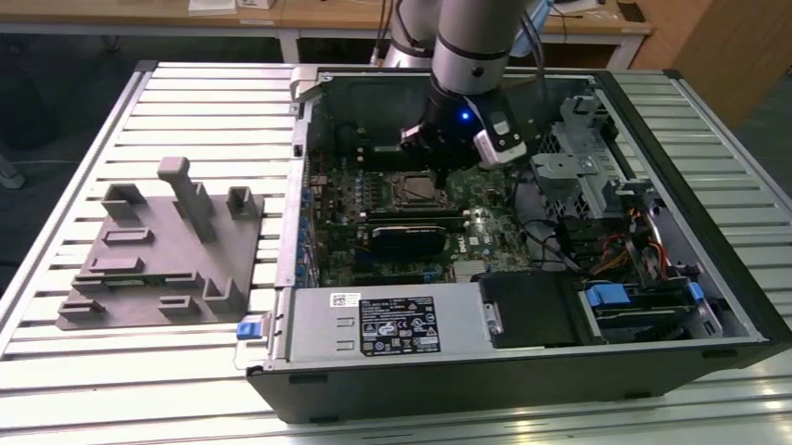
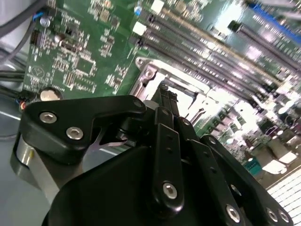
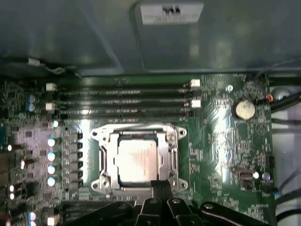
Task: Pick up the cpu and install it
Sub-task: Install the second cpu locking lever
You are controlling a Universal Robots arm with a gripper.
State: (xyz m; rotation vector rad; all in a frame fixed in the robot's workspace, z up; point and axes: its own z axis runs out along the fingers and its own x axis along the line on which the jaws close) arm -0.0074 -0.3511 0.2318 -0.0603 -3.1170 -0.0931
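Silvery-grey, the small square metal-faced cpu (image 3: 136, 160) lies seated inside the dark socket frame (image 3: 104, 157) on the green motherboard (image 3: 221, 141), the black gripper (image 3: 161, 188) poised just beside that frame, jaws together and empty.

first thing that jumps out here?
The arm reaching down into the open computer case, its end effector low over the motherboard. In the first wrist view, the cpu lies in the socket frame. At the exterior view's left, a grey plastic fixture.

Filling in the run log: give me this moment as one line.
gripper: over socket edge | cpu: seated in socket frame | motherboard: inside open case
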